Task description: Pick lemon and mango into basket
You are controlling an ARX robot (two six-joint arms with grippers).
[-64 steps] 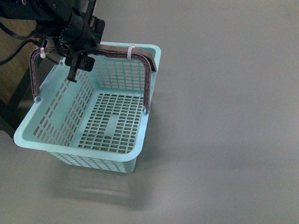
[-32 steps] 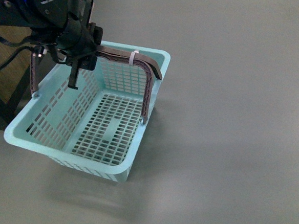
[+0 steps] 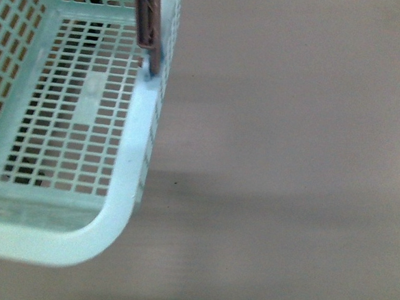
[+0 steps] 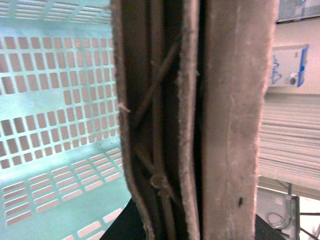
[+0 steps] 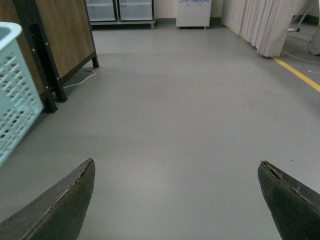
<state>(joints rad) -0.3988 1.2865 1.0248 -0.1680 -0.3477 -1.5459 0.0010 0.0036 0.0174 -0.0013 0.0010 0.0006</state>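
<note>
The grey floor fills most of the front view and runs far back in the right wrist view, where a yellow line crosses it near a pale curtain. A wooden panel on dark legs stands at the other side of that view.

The basket sits very close to the front camera, at the upper left of that view and blurred. Only one rounded corner, part of two slotted walls and part of the lattice bottom show. The part of the bottom that shows holds nothing. A soft shadow lies on the floor beside the corner; whether the basket touches the floor I cannot tell. One slotted wall of it also shows at the edge of the right wrist view, in front of the panel's legs.

The brown handles lie pressed together and fill the middle of the left wrist view, with the basket's inner wall behind them. One of them stands upright at the basket's rim in the front view.

The right tool hangs over bare floor with its dark fingers wide apart and nothing between them. The left tool is clamped on the handles.
</note>
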